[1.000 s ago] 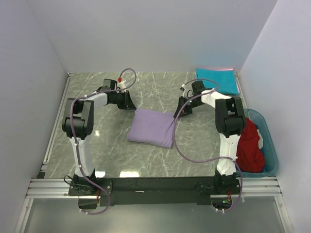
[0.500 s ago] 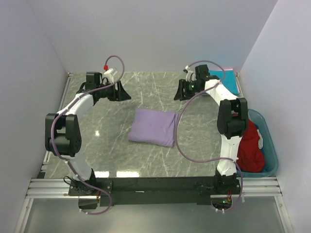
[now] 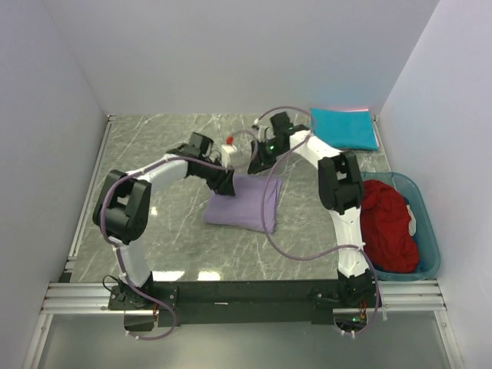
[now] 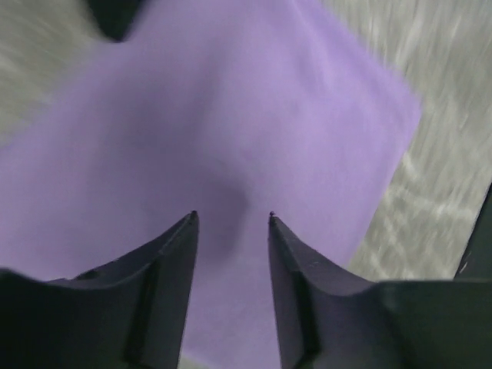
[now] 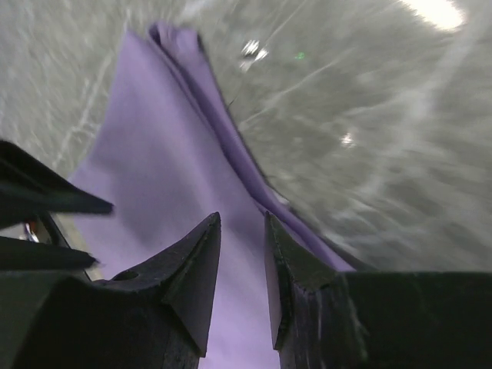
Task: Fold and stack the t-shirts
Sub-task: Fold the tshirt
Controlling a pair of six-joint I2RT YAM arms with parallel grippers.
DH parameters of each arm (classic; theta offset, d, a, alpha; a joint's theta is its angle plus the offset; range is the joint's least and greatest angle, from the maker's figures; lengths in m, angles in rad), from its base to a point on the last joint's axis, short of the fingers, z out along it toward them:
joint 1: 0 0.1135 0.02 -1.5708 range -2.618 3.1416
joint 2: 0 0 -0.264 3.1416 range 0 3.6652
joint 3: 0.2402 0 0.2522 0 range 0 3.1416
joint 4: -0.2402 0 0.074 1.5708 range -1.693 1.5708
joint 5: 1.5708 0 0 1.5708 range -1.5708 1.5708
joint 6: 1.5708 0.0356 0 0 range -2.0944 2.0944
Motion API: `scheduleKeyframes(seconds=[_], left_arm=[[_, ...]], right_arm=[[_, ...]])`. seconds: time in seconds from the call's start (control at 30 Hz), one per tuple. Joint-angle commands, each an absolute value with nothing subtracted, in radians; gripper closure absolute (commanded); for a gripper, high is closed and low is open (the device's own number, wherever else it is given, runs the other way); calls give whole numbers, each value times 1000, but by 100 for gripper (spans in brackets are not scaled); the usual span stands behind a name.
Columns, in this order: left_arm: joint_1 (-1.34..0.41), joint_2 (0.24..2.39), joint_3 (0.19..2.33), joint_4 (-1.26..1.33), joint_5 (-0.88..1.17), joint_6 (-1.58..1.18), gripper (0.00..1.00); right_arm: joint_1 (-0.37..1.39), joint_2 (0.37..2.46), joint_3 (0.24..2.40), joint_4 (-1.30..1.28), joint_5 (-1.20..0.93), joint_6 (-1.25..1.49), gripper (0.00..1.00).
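A folded lavender t-shirt lies mid-table. My left gripper hovers over its far left corner, and in the left wrist view it is open, with only purple fabric showing below the gap. My right gripper is at the shirt's far edge. The right wrist view shows it open, just above the cloth beside the layered folded edge. A folded teal t-shirt rests at the far right corner. A crumpled dark red t-shirt fills the bin.
The translucent teal bin stands at the table's right edge. White walls close in the table on the left, back and right. The right arm's cable loops over the lavender t-shirt. The left fingers show at the left of the right wrist view.
Both arms swung in from the far side of the table and now meet over the lavender shirt's far edge. The shirt itself has not shifted.
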State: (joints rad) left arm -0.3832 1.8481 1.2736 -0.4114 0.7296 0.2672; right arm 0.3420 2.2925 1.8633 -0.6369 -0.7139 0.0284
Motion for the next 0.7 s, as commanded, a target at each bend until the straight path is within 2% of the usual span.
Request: scheduleKeyframes(seconds=[0.0,0.27,0.47,0.5,0.57,0.67], left_arm=[[-429,1871,1192,-525,634,469,55],[-537,1781,991,-621,574,609,61],[-649,1635,922,-683,653,559,52],[-660,1597,922,-689,693,543,47],[-680,1551,922,-655,687,470,44],[-675,1487,977,-664,710,504,40]], right_arm=[[377,2301,1852,-647,-699,-17,63],[394,2225,1726,-650,-755,-28,63],[382,2142,1689,-649,-801,-28,62],[382,2137,1683,-647,-801,-26,62],[383,2141,1677,-656,-818,-29,62],[387,2161,1663,-676,-844,-47,64]])
